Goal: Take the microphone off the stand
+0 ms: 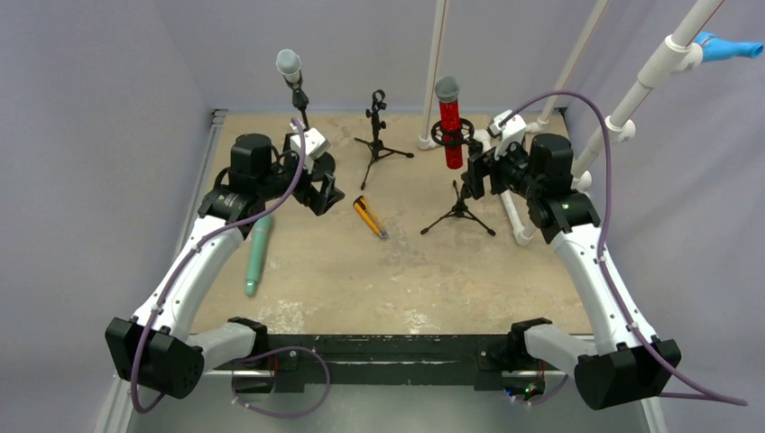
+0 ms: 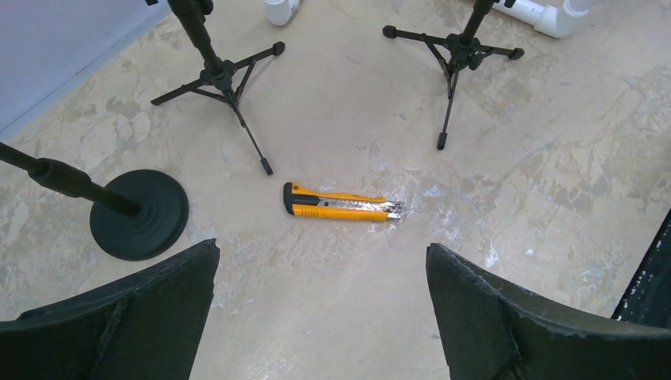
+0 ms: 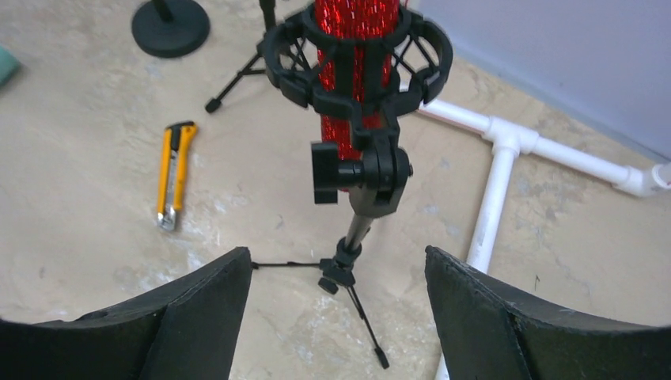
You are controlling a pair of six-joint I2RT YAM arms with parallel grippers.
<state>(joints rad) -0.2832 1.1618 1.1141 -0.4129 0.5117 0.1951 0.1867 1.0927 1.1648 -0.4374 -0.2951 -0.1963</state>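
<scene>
A beige, mottled stone-look counter with whitish scuffs is boxed in by plain lavender-grey walls on the left, far and right sides. A pale metal strip runs along its left edge, and a black bar along the near edge. White plastic pipes rise slanting at the far right, one tipped with a blue fitting; others lie on the counter there. The light is soft and even.

White links, purple cables; black left hand, right hand.
</scene>
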